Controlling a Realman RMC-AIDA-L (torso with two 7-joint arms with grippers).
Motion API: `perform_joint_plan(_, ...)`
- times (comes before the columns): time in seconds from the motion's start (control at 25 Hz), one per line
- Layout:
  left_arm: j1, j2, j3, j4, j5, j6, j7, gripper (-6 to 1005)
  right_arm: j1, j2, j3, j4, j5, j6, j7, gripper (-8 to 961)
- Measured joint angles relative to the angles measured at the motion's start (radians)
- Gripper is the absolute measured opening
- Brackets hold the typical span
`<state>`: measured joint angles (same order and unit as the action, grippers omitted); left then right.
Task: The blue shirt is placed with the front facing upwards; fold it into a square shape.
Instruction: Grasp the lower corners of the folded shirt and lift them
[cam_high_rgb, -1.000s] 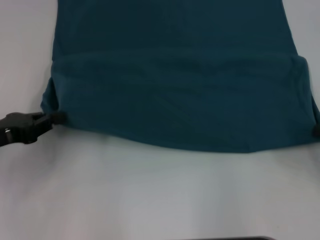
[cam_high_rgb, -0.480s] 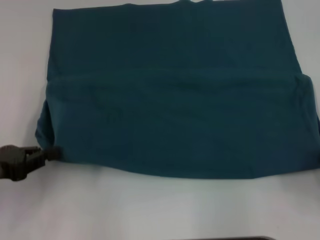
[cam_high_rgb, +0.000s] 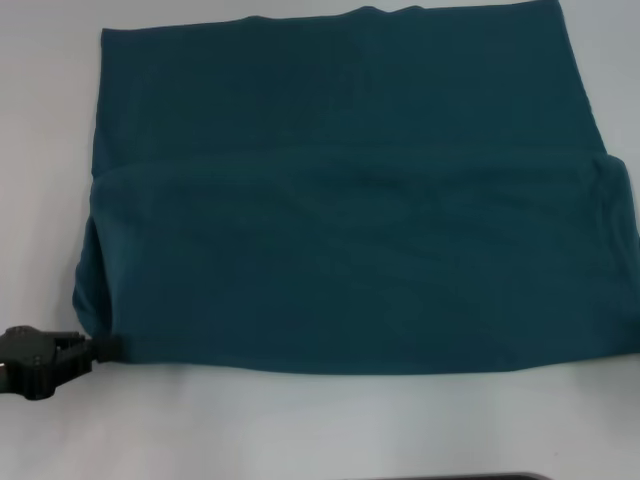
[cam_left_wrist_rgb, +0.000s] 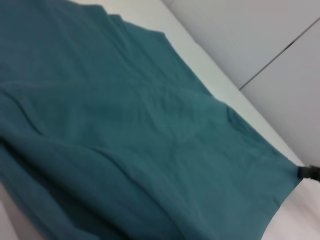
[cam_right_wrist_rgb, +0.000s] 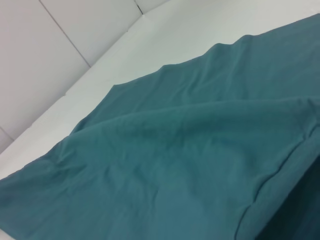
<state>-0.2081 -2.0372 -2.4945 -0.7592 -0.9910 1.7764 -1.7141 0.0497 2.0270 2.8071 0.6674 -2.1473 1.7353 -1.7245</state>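
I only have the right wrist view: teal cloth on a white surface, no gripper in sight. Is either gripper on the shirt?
Observer: Yes. In the head view the left gripper pinches the near left corner of the blue shirt.
Operator: And the right one?
Observer: The left wrist view shows the right gripper at the opposite near corner, where the cloth draws to a point.
Operator: What is the overall shape?
Observer: From the head view, a rough rectangle with a folded layer over its near part.

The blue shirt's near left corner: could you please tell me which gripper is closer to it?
Left. The left gripper is right at that corner of the blue shirt, pinching the fabric. The right gripper holds the opposite near corner, a full shirt width away.
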Motion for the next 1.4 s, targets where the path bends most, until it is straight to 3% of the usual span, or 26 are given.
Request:
perform_joint_plan(0.76, 0.001, 0.016, 0.0, 0.0, 0.03, 0.01, 0.013, 0, -0.083, 0.03, 0.002, 0.007, 0.035, 0.045, -0.081, 19)
perform_joint_plan(1.4, 0.017, 0.016, 0.002, 0.012, 0.063, 0.043, 0.024, -1, -0.099, 0.033, 0.002, 0.007, 0.043, 0.067, -0.086, 20)
